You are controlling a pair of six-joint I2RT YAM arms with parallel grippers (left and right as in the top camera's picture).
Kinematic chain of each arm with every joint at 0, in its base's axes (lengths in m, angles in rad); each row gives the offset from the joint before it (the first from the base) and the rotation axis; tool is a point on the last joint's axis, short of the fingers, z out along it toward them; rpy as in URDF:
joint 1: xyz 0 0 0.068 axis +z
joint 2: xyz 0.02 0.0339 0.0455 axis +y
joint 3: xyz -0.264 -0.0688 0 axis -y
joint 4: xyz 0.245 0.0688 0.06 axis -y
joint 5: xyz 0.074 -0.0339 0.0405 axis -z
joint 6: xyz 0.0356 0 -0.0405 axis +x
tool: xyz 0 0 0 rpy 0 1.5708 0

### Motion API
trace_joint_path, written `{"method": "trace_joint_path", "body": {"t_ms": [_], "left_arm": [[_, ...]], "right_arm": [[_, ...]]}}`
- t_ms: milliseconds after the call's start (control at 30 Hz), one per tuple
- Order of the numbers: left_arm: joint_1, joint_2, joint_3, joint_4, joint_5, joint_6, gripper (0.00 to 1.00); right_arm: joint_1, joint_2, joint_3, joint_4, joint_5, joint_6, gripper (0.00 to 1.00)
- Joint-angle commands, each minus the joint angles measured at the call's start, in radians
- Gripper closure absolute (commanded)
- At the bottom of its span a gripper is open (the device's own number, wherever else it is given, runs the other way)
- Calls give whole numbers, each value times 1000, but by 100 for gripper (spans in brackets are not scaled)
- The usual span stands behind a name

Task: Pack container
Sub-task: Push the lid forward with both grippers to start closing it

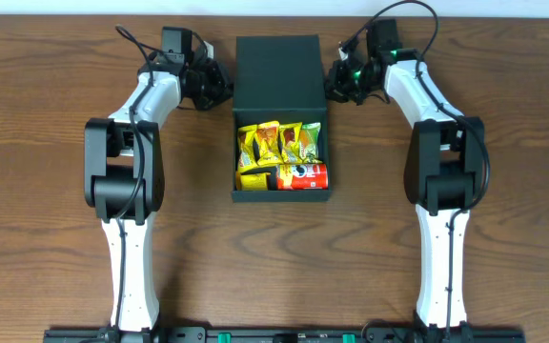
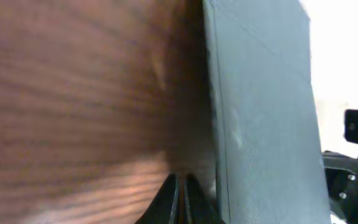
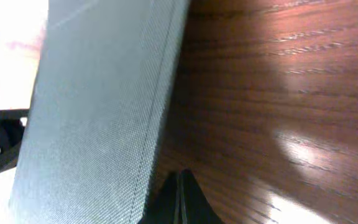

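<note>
The dark teal container (image 1: 280, 195) stands open at the table's middle with its hinged flap lid (image 1: 278, 71) raised at the back. Inside lie several yellow and green snack packets (image 1: 276, 141) and a red can (image 1: 303, 176). My left gripper (image 1: 225, 92) is shut and empty, just left of the lid; the left wrist view shows its fingers (image 2: 180, 199) beside the lid's textured face (image 2: 266, 112). My right gripper (image 1: 332, 88) is shut and empty, just right of the lid; the right wrist view shows its fingers (image 3: 179, 199) next to the lid (image 3: 98, 106).
The wooden table (image 1: 46, 143) surrounds the box. Both arms reach from the front edge up along the left and right sides. Cables run off the wrist cameras at the back.
</note>
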Motion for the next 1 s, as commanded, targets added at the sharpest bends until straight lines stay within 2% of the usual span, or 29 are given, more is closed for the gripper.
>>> {"method": "trace_joint_path", "body": {"t_ms": [0,267,967], "left_arm": [[-2,19,5,56,85,-8,94],[24,18,7,87,150,-2,94],[80,18,7,321,557,65,94]], "right_arm": [[7,16,2,14,-103,4,99],[-1,16,2,86,-200,4,98],[-55,15,2,226,-496,-75,99]]}}
